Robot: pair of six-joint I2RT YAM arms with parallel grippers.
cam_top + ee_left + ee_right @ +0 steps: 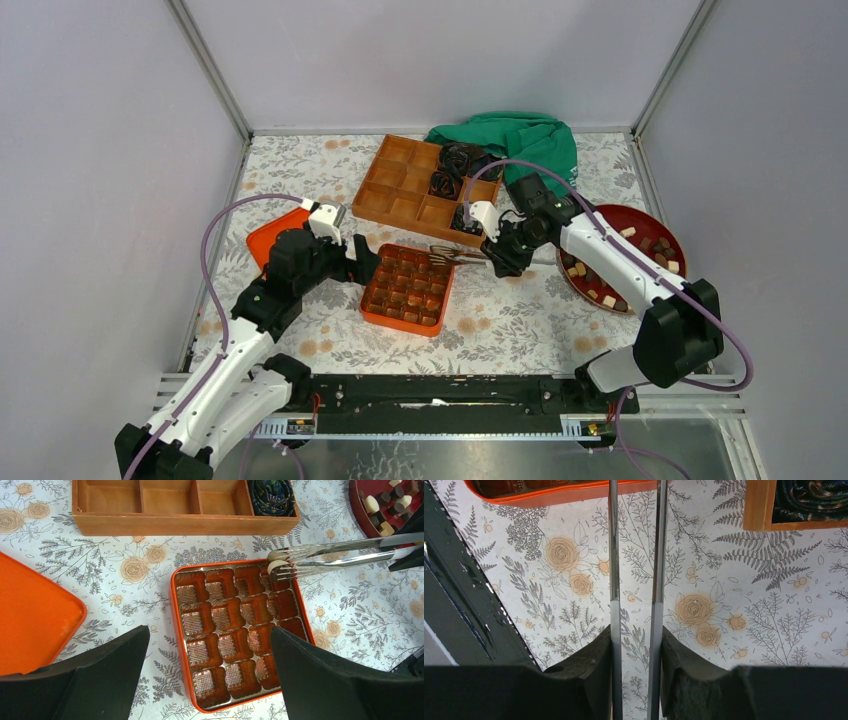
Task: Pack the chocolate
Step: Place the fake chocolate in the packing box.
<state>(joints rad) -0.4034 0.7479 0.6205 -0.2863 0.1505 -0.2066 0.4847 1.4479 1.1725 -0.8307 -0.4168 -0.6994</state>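
**Tongs hold a cream piece at the tray's far right corner**

The left gripper (208, 628) hangs by the left side of the orange tray (176, 611). Its jaws are spread wide, with nothing between them.

The tray lies flat on the floral tablecloth (125, 570), its moulded brown cells set in a grid. To the left of the tray, apart from it, lies a flat orange lid (35, 615).

At the tray's far right corner, the tips of the metal tongs (345, 545) pinch one cream-white piece (275, 566) just above the corner cell. The tongs reach in from the tray's right. The right gripper (635, 640) is clenched on their two arms, pressing them towards each other.

Further right of the tray sits a dark red bowl (650, 222) holding the rest of the chocolate pieces (608, 300), brown, tan and cream.

Beyond the tray stands a wooden box (185, 525) with open compartments. Black crinkled bundles (272, 495) fill its right-hand ones. Farthest from the tray, behind the box, lies a crumpled green cloth (520, 135).
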